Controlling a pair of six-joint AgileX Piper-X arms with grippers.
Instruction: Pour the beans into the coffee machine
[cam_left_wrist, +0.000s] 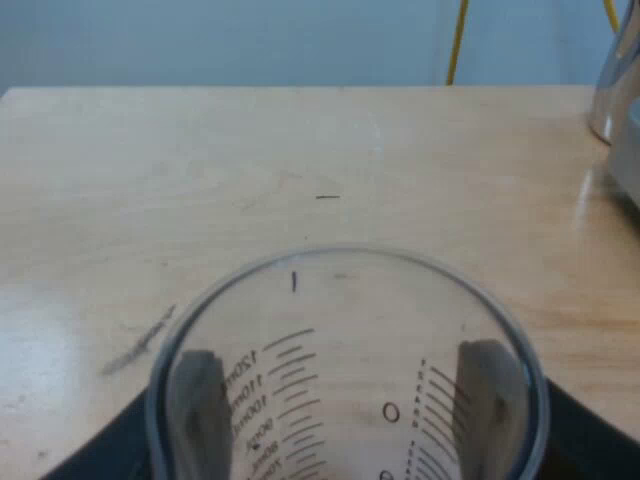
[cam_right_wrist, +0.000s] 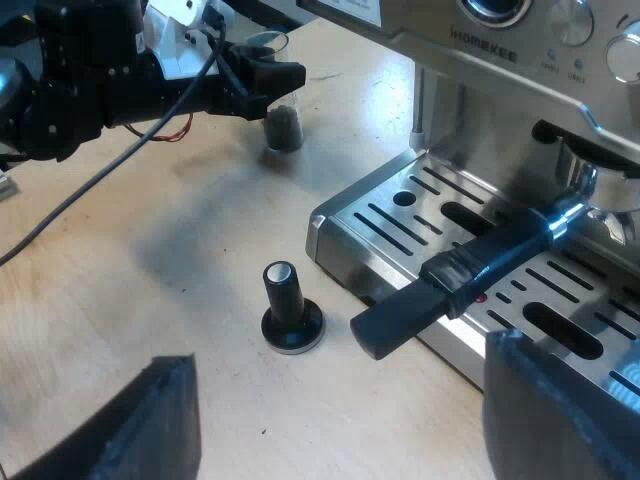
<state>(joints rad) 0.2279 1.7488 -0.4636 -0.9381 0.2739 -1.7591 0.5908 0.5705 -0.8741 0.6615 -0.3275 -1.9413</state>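
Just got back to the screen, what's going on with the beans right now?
The left gripper is closed on the measuring glass, which stands upright at table level near the coffee machine. There is a dark layer in its bottom, likely the beans, so nothing is poured yet. The right gripper hangs open over the table, near the tamper and the handle locked into the machine's front.

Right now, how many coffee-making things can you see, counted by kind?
Espresso machine: 1
Metal holder, locked into the machine's front: 1
Tamper with a black knob: 1
Measuring glass: 1
Total: 4
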